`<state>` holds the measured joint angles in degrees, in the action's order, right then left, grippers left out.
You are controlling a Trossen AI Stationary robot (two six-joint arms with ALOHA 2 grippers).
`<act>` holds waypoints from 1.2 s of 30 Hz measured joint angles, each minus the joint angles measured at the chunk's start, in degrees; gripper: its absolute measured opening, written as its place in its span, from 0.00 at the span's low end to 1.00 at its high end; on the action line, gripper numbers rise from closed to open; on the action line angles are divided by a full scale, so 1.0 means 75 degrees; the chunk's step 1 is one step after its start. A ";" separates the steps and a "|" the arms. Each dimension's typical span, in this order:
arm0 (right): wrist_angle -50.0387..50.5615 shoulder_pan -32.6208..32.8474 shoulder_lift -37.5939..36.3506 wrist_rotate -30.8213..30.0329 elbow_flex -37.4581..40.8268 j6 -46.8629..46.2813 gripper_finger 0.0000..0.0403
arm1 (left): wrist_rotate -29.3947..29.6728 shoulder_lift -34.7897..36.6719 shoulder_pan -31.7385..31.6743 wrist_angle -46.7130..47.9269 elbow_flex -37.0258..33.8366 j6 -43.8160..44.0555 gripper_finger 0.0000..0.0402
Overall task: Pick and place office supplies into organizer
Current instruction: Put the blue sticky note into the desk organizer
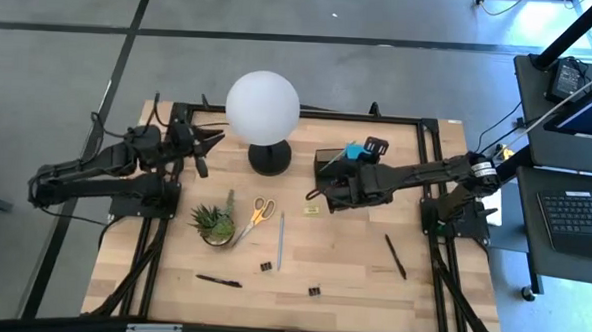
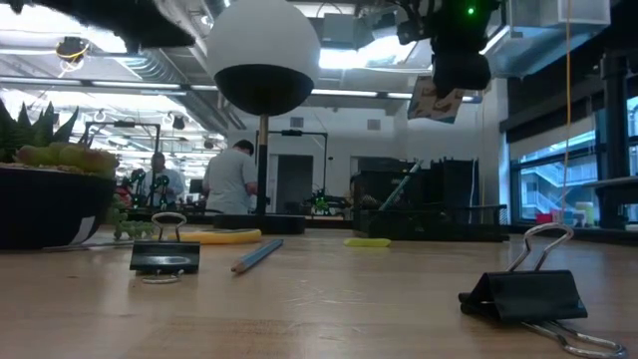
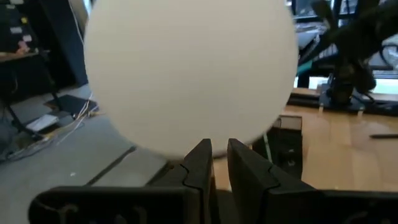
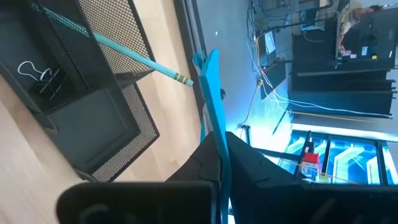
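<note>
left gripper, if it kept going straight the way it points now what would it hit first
Probably the white globe lamp: it sits right ahead of the left gripper and fills its wrist view, though the gap between them is unclear.

Left arm: folded near tabletop's left rear edge, left gripper (image 1: 214, 139) slightly parted, empty. Right arm: stretched toward rear centre, right gripper (image 1: 342, 166) clamped.

2 black jointed arms (image 1: 106, 163) with dark tapered fingers (image 3: 202, 165) and a green wrist light.

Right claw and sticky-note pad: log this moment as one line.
right claw: shut on blue sticky-note pad | above organizer | left claw: waiting near lamp
</note>
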<state>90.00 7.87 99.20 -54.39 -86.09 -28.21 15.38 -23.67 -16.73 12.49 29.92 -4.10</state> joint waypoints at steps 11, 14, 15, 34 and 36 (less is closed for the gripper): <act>-0.0182 -0.0402 0.0003 -0.0058 0.1186 -0.0031 0.04 | -0.0036 0.0714 0.0000 -0.1092 -0.1571 0.0444 0.12; -0.0273 -0.0498 0.0003 -0.0364 0.1601 -0.0212 0.04 | -0.0038 0.0807 0.0000 -0.1064 -0.1814 0.0643 0.12; -0.0351 -0.0528 0.0003 -0.0434 0.1733 -0.0206 0.04 | -0.0031 0.0830 0.0000 -0.1077 -0.1883 0.0653 0.12; -0.3295 -0.1323 0.0003 -0.0080 0.3172 0.3157 0.04 | 0.0026 0.0876 0.0000 -0.1296 -0.2708 0.1274 0.12; -0.3412 -0.1368 0.0003 0.0245 0.3172 0.3261 0.04 | 0.0026 0.0876 0.0000 -0.1297 -0.2708 0.1271 0.12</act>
<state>64.40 -2.40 99.22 -52.55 -62.30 -3.75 15.57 -17.10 -16.73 2.76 9.61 5.43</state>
